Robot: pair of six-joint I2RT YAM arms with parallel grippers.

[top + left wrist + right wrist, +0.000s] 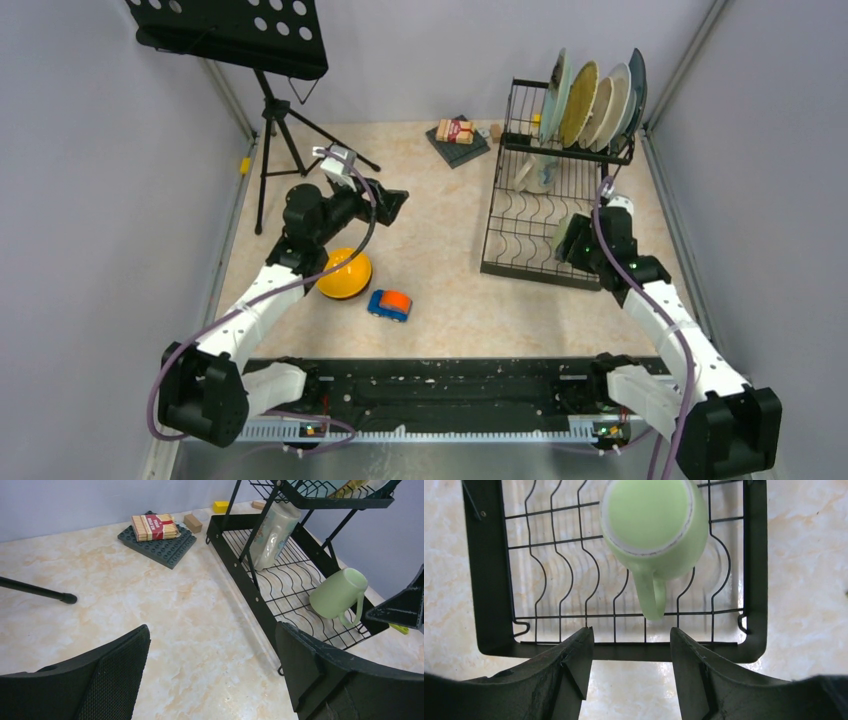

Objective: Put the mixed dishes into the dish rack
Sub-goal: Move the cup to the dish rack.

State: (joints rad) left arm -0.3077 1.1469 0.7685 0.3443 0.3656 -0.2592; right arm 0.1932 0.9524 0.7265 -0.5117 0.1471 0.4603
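Plates (592,98), at least five of them, are stood on edge in the raised tier of the black wire rack (520,230), which is set at 2 o'clock on the table (440,230) in the top view. A beige mug (533,172) is tucked under that tier. A pale green mug (561,232) is laid on the rack's lower base near its 5 o'clock corner, partly covered by the right arm (650,295). An orange-yellow bowl (345,275) appears to be turned upside down on the table at 8 o'clock, outside the rack, with a toy car (389,304) just beside it at its 4 o'clock. A music stand (235,35) is placed at 11 o'clock, and a packet (455,130) on a dark mat (462,155) at 12 o'clock.

In the left wrist view, the left end effector (212,672) is seen spread wide above bare table, with nothing between its fingers. The rack is found at 2 o'clock, and the green mug is seen on its side on the wire base.

In the right wrist view, the right end effector (631,655) is seen parted and empty over the rack's near rim. The green mug is found at 12 o'clock, one round end turned to the camera. Its handle (651,592) is pointed toward 6 o'clock, in line with the gap, and is touched by neither finger.
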